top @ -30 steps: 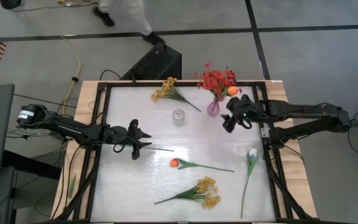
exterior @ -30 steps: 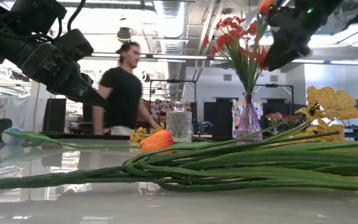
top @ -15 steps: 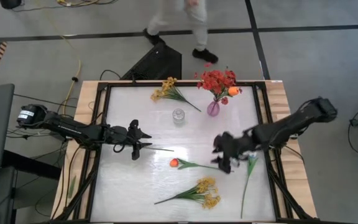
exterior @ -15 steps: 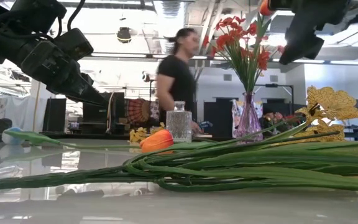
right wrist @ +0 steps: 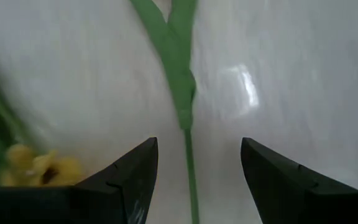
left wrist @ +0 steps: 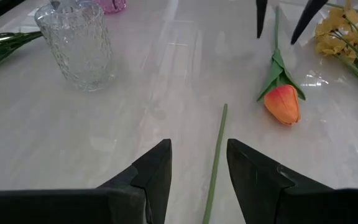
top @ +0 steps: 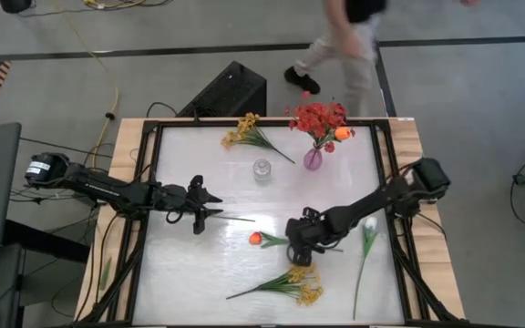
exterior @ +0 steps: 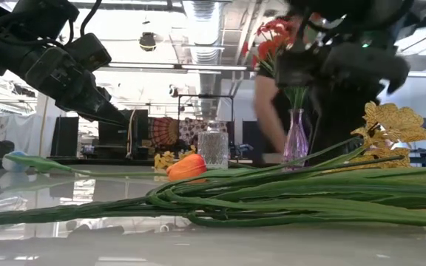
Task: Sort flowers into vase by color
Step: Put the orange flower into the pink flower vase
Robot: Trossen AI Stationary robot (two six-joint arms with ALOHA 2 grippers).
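High view shows right claw (top: 301,244) spread above the light, floppy orange tulip's (top: 255,239) stem at 3 o'clock; grip mid-stem.

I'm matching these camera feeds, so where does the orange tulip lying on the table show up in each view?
High view: orange tulip mid-table, left of the right tool.
Low view: blossom centre-left, before the clear glass jar.
Left wrist view: right of centre.
Right wrist view: only its stem and leaves.
Shared landmark: the jar.
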